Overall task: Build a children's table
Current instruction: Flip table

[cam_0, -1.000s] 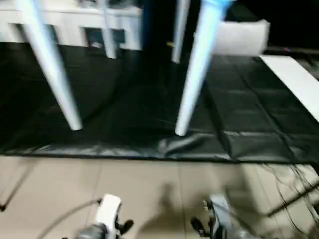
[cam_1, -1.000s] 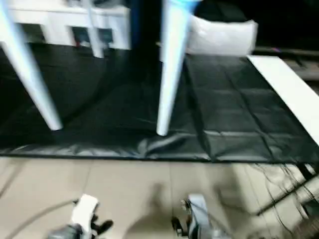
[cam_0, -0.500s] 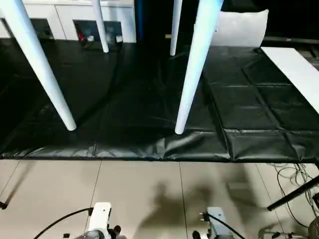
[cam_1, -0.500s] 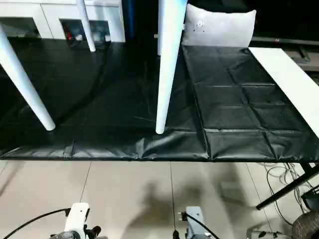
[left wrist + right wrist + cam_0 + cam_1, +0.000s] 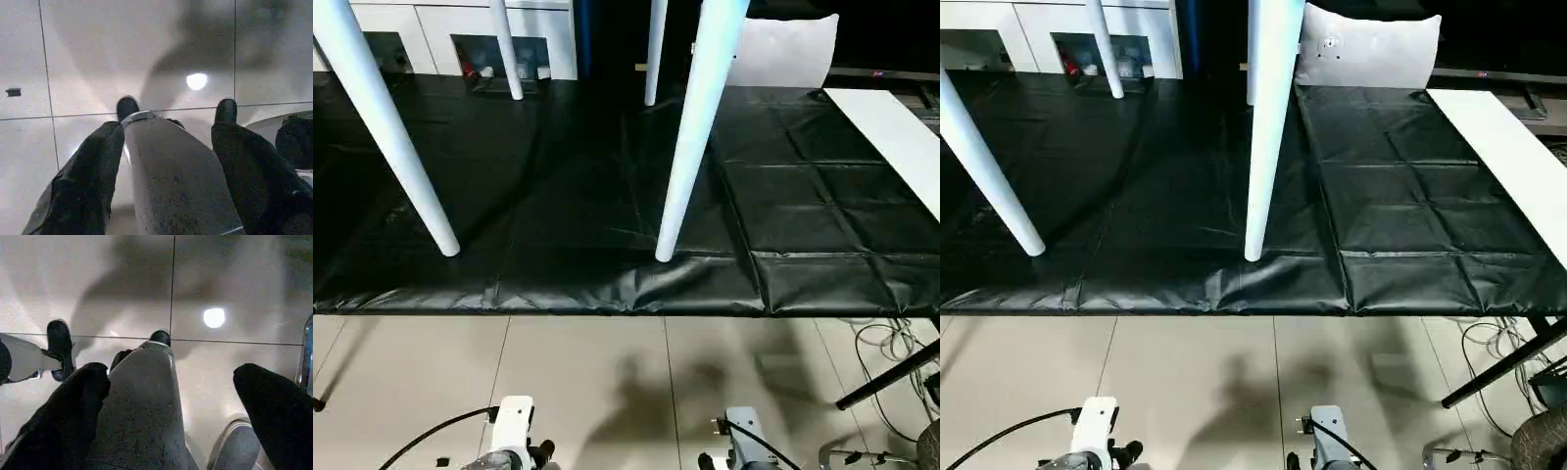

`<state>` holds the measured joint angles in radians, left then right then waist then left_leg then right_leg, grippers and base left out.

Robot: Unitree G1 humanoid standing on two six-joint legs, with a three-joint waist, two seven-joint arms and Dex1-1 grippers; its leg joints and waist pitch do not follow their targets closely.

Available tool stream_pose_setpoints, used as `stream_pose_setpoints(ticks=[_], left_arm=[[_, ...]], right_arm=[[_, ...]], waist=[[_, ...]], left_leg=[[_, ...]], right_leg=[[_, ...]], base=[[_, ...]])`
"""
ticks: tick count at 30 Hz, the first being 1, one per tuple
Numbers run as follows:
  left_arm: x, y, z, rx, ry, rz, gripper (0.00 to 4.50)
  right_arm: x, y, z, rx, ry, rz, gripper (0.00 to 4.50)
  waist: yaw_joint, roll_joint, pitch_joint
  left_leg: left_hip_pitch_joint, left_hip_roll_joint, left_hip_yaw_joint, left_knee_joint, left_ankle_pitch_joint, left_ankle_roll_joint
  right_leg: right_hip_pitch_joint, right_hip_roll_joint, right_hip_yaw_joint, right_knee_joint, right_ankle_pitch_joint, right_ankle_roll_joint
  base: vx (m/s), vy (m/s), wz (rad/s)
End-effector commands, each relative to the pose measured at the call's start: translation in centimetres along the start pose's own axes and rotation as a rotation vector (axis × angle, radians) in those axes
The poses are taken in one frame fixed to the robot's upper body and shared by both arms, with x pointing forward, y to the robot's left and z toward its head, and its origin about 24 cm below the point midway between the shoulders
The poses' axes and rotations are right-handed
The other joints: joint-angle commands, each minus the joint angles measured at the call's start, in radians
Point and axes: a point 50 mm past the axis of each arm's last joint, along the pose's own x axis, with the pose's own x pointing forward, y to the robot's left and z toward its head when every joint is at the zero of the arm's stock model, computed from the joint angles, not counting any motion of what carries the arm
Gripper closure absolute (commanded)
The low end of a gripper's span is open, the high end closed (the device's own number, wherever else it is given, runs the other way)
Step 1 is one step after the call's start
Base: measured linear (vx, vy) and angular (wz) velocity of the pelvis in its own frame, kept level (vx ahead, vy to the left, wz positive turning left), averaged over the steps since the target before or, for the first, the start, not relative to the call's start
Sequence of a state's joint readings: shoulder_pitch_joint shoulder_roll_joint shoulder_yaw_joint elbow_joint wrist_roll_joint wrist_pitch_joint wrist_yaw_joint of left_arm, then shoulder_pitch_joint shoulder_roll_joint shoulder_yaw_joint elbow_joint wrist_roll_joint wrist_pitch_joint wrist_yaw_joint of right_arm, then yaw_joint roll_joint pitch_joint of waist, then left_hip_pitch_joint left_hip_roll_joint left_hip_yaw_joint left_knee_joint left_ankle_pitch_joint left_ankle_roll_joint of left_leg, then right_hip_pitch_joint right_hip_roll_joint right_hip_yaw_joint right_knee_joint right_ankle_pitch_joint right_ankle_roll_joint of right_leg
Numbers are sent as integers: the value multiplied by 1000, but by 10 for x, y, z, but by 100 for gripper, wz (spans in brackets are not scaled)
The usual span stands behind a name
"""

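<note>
The children's table stands upright on the black-covered work surface (image 5: 558,206), and its top is cut off above the picture. Two white tapered legs rest near the front edge, one on the left (image 5: 406,157) and one in the middle (image 5: 690,147). Two more legs (image 5: 506,59) (image 5: 653,59) stand at the back. My left gripper (image 5: 176,107) and right gripper (image 5: 168,372) hang low over the tiled floor, well short of the table. Both are open. A grey rounded part (image 5: 176,181) shows between the fingers (image 5: 78,186).
A long white board (image 5: 891,137) lies on the right of the black cover, and a white cushion-like block (image 5: 783,54) sits at the back. White cabinets (image 5: 431,29) stand behind. Cables and a black stand leg (image 5: 886,372) cross the floor at the right.
The whole picture has shifted and steadied, so the camera moved. The table stands where it was, and both grippers stay open.
</note>
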<state>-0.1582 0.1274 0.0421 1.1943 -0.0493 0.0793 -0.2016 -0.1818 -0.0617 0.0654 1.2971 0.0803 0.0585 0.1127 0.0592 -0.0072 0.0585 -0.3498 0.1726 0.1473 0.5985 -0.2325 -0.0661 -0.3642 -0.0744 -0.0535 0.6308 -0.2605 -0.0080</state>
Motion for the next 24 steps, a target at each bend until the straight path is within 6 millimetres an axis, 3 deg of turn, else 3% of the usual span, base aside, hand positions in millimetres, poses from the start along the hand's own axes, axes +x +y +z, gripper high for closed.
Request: stream_pose_setpoints(ticks=[1, 7, 24], left_arm=[[0, -1, -2, -3, 6, -3, 125], [0, -1, -2, -3, 6, -3, 125], [0, -1, -2, -3, 6, -3, 125]], right_arm=[[0, -1, -1, 4, 7, -3, 0], [0, -1, -1, 4, 7, -3, 0], [0, -1, -1, 4, 7, -3, 0]], waist=[[1, 2, -29], [1, 2, -25], [-1, 3, -20]], left_leg=[[-6, 70, -12, -83, -102, 111], [-5, 71, -12, -88, -132, 97], [-7, 72, -12, -94, -157, 83]], right_leg=[[34, -93, 54, -77, 58, -276], [31, -93, 55, -83, 9, -269], [28, -94, 58, -89, -21, -261]], base=[[0, 0, 0], [0, 0, 0], [0, 0, 0]])
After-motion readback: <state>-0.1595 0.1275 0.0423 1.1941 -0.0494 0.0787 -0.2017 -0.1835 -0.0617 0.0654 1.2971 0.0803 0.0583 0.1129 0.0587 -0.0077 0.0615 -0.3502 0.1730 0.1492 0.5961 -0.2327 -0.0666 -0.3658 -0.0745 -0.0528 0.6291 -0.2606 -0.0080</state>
